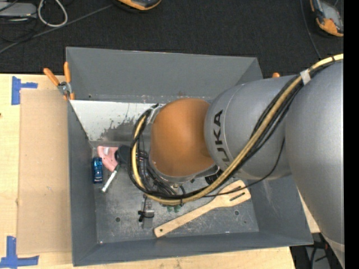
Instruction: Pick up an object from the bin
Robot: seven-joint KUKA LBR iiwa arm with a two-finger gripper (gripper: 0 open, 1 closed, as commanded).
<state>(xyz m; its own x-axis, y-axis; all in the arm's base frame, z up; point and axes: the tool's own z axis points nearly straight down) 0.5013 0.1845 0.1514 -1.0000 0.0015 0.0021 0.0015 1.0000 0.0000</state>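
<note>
The arm (263, 133) reaches into the bin (168, 72) from 3 o'clock, and its orange cover (176, 139) hangs over the bin's middle. The gripper (161, 190) sits under that cover among dark cables. Whether it is wide, narrow or holding anything cannot be told.

Nearest to it, a wooden fork (202, 209) lies flat on the floor at 5 o'clock of the cover. Its tines point toward 2 o'clock and its handle toward 8 o'clock. A small dark piece (146, 212) lies at 7 o'clock of the cover, just beside the fork's handle end; its kind is unclear. Which of these the gripper is over cannot be told.

Toward 9 o'clock, by the bin's left wall, lie three things close together: a pink lump (106, 156), a blue item (98, 170) and a white stick (109, 181). They are well apart from the fork.
</note>
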